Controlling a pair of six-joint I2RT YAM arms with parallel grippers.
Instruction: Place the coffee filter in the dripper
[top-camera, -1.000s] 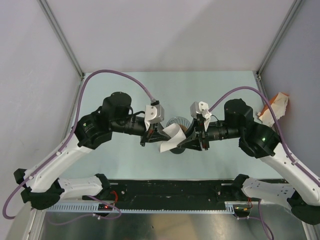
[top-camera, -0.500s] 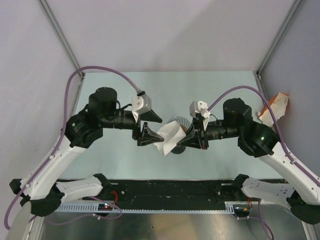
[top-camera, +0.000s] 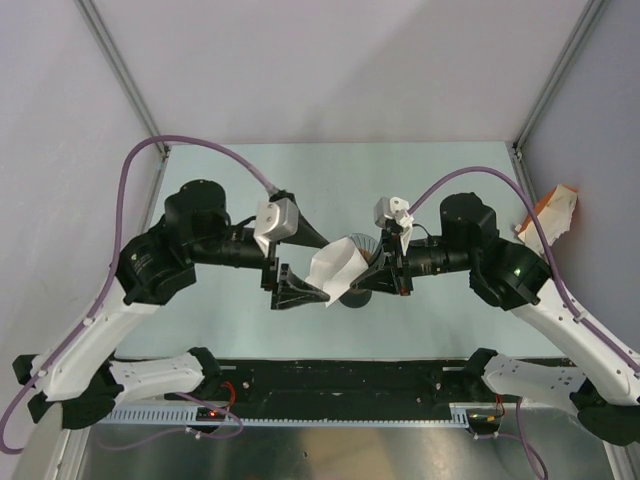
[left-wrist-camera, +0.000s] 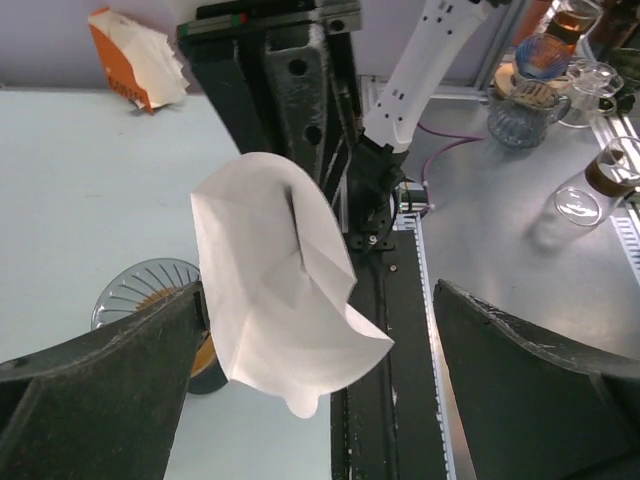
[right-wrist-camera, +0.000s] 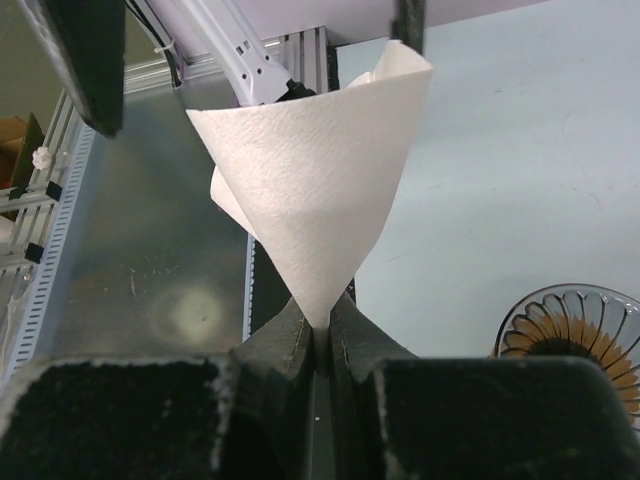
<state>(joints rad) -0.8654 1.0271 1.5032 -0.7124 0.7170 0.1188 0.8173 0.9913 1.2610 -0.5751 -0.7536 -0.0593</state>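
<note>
The coffee filter (right-wrist-camera: 320, 180) hangs in the air, opened into a cone, above the middle of the counter (top-camera: 230, 180) and somewhat nearer its near edge than its far one. The right gripper (right-wrist-camera: 320, 335) has its fingers closed tight on the cone's pointed tip. That grip leaves the wide mouth free and keeps the paper from collapsing. In the right wrist view the mouth points away from the fingers towards the left arm, so the cone lies more sideways than upright.

The left gripper (top-camera: 312, 266) faces that mouth with its fingers spread wide, one on each side of the paper. Neither finger visibly touches it. Judging by this, the left arm's part is to shape the cone rather than carry it.

The dripper (right-wrist-camera: 565, 325) stands on the counter just beside and below the held filter, partly hidden by the paper from above. Its ribbed bowl is open and nothing white lies in it. It rests on something orange and dark that cannot be made out clearly.

The next move probably means turning the tip downward over the bowl before lowering. Thin paper like this may flop or catch on the rim. An orange filter packet (top-camera: 550, 212) lies at the counter's right edge, towards the far corner.
</note>
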